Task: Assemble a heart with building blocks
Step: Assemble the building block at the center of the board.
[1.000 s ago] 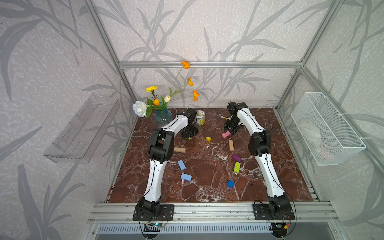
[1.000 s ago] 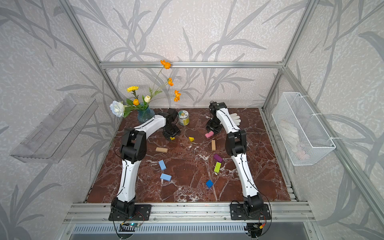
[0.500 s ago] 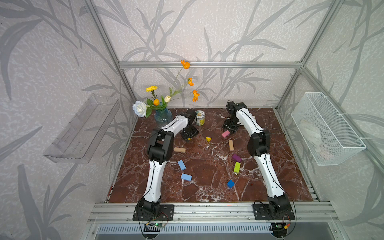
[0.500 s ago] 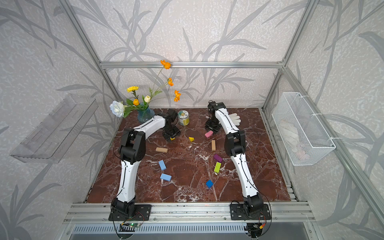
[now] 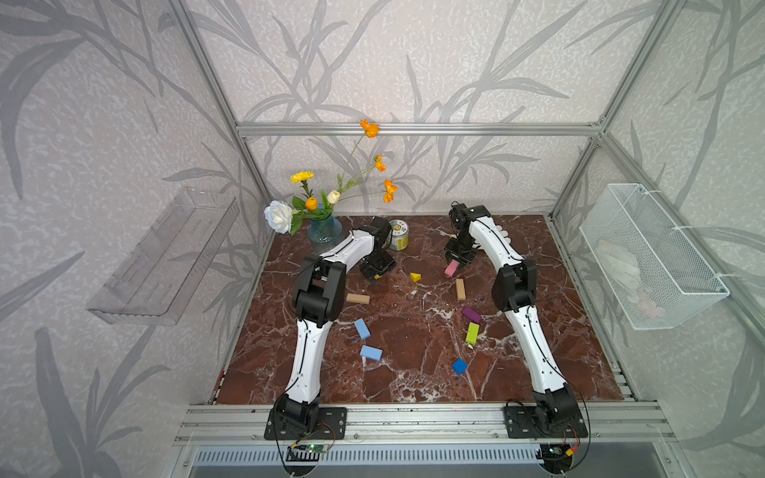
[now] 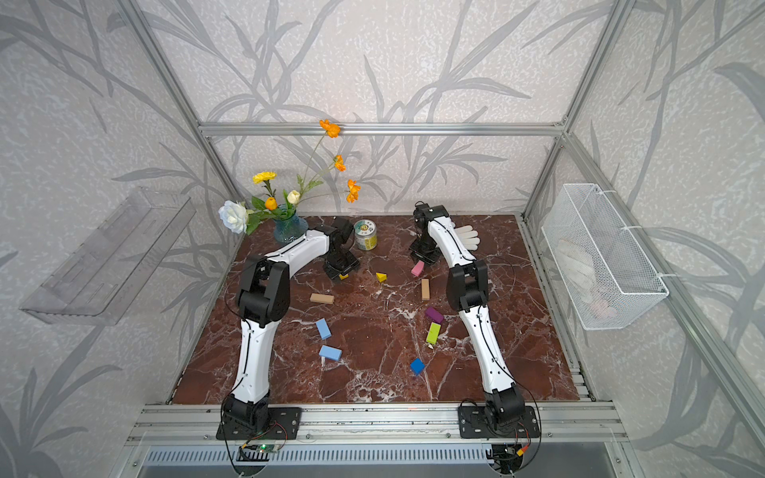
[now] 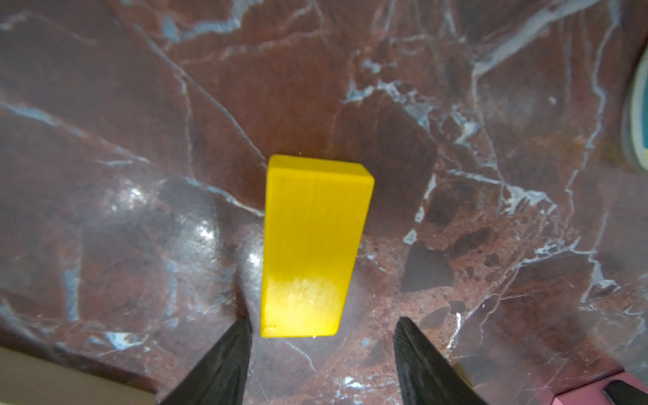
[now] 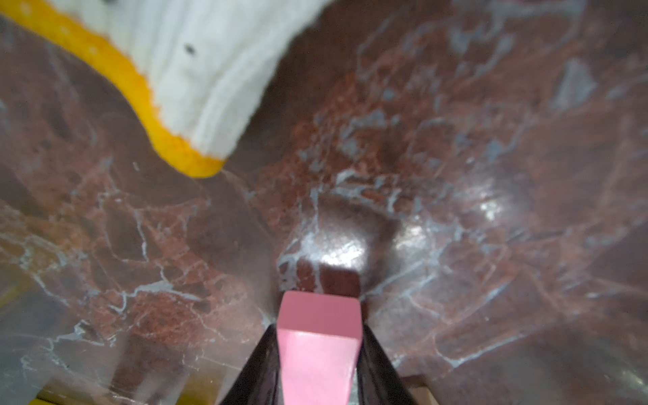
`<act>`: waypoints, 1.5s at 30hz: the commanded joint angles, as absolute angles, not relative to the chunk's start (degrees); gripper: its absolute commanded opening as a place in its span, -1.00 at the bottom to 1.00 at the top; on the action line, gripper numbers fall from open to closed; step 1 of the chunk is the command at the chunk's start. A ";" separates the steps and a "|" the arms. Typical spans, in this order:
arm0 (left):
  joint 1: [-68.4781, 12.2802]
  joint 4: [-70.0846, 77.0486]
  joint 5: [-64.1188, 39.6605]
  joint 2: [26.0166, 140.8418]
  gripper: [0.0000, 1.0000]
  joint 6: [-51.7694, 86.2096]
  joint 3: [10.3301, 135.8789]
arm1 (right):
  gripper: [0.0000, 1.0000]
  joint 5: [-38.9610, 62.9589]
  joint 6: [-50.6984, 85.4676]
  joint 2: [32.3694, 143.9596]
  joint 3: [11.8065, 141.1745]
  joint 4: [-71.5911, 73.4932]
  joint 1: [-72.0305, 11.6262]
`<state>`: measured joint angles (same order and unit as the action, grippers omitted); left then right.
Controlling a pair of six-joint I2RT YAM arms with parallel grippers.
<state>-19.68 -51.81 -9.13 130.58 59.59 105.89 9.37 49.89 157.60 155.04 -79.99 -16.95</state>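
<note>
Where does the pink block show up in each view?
Both top views: pink block in the right end effector, far side of the table.
Right wrist: clamped between the end effector's fingers.
Left wrist: pink sliver at the frame edge, probably it.
Shared landmark: white glove beside it, absent from left wrist.

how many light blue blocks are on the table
2, both beside the left arm: farther light blue block, nearer light blue block. Arms may hide others.

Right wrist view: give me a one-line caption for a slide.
Right claw shut on a pink block over the marble table, a white glove lying nearby.
</note>
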 commanded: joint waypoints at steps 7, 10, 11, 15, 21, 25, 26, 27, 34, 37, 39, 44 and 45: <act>-19.34 -53.59 -9.39 130.65 0.32 59.33 103.32 | -0.78 8.50 50.20 157.89 153.53 -80.95 -18.49; -19.36 -53.21 -9.49 130.75 0.32 59.43 103.16 | -0.84 8.82 50.48 156.72 151.96 -79.99 -20.02; -19.34 -53.09 -9.50 130.73 0.32 59.43 103.02 | -0.87 9.40 50.69 156.26 151.28 -79.26 -20.60; -19.27 -52.73 -9.71 130.63 0.32 59.46 102.94 | -0.96 10.77 51.73 155.82 150.68 -78.76 -22.72; -18.99 -51.72 -10.14 130.26 0.32 59.33 101.89 | -0.98 12.10 52.73 154.40 147.88 -79.04 -25.64; -18.91 -51.33 -10.51 130.13 0.32 59.07 101.53 | -1.00 12.29 54.20 152.23 142.70 -76.50 -27.38; -18.83 -51.29 -10.59 130.08 0.32 58.98 101.36 | -1.00 12.60 54.61 151.90 141.89 -76.07 -27.72; -18.81 -51.24 -10.63 130.05 0.32 58.82 101.23 | -1.00 12.95 54.96 151.93 141.47 -75.81 -27.85; -18.29 -50.40 -11.14 129.39 0.32 58.45 99.91 | -1.00 13.12 57.76 152.10 141.19 -75.67 -29.52; -18.11 -50.20 -11.41 129.29 0.32 58.19 99.66 | -1.00 12.99 59.29 152.06 140.60 -75.38 -29.76; -17.93 -50.19 -11.40 129.00 0.32 58.02 99.39 | -1.00 13.07 60.30 152.05 140.19 -75.16 -29.69; -17.51 -49.81 -11.58 128.67 0.32 57.92 98.70 | -1.00 13.12 61.60 152.59 140.83 -74.62 -29.46; -17.49 -49.75 -11.60 128.66 0.32 57.92 98.56 | -1.00 13.23 61.89 152.83 141.25 -74.59 -29.45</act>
<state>-17.91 -47.51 -11.77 127.87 58.63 101.08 12.56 60.01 151.37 142.10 -75.02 -28.88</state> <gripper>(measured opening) 0.660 0.319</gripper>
